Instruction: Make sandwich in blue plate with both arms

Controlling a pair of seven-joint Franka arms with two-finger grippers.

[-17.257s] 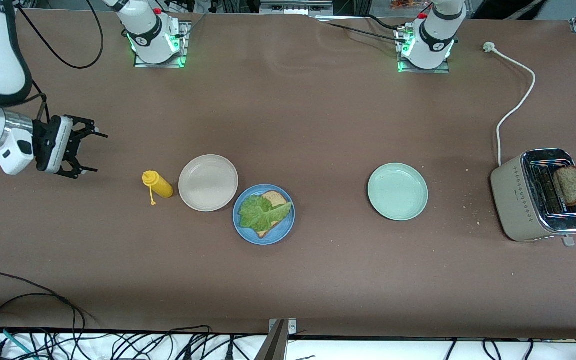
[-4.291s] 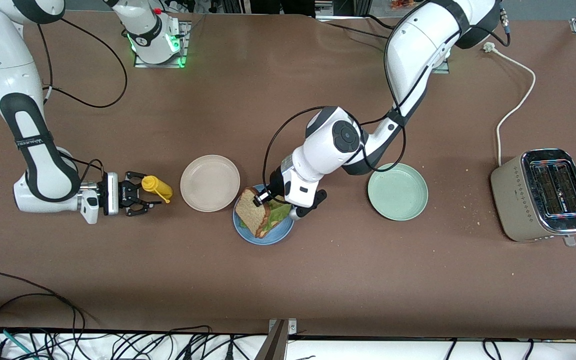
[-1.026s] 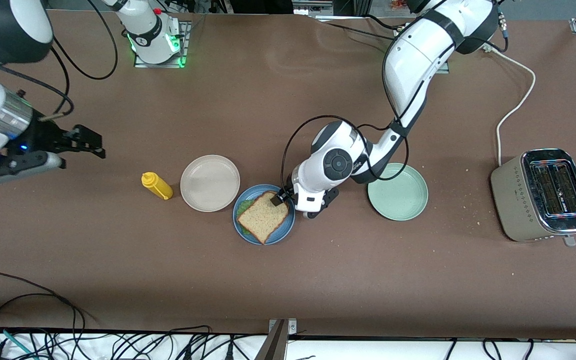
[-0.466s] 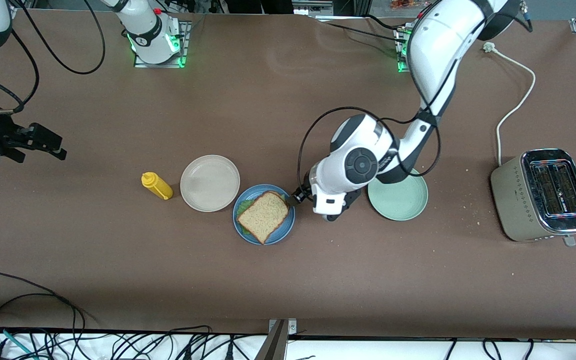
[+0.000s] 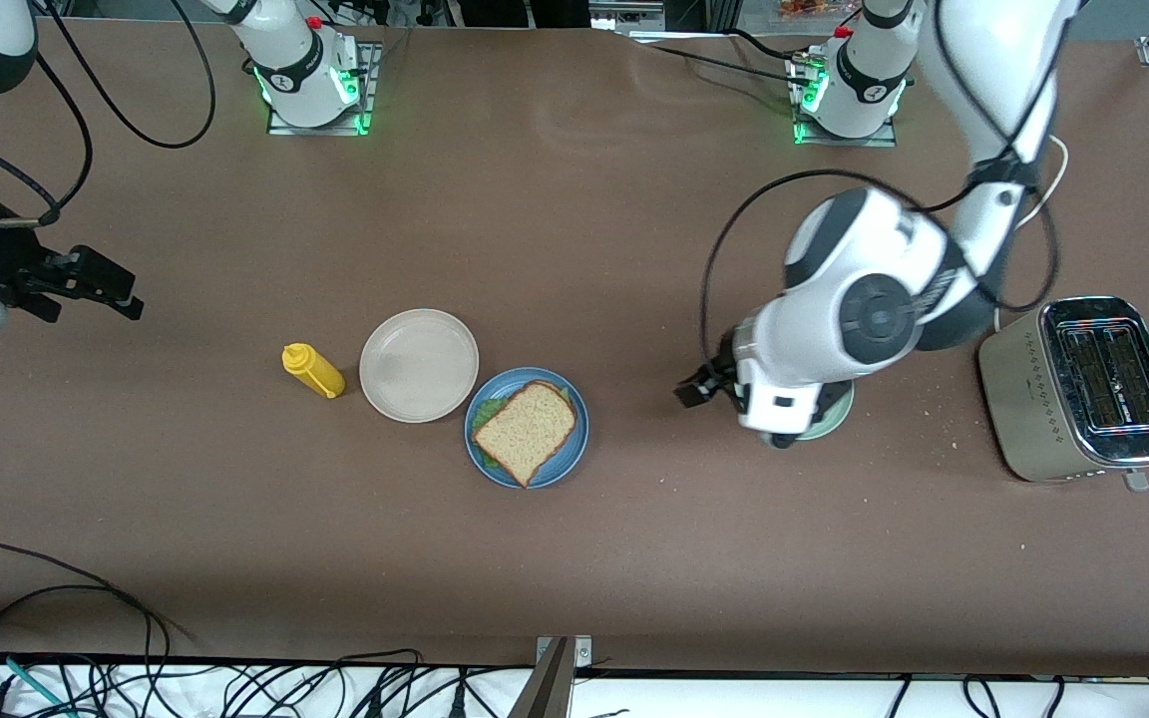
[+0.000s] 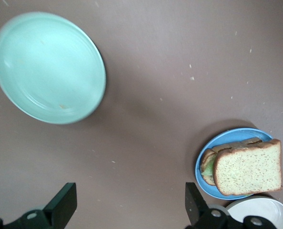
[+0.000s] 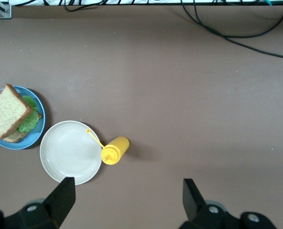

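Sandwich [image 5: 526, 430] lies assembled on blue plate [image 5: 569, 457], centre frame. Left end effector [image 5: 709, 384] hangs right of it, nearer, fingers apart, empty. Right end effector [image 5: 86, 289] waits far left, fingers apart.

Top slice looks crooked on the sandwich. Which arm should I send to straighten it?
Left, probably. The left gripper is open over bare table beside the blue plate holding the sandwich; the right gripper, also open, hangs at the right arm's table end.
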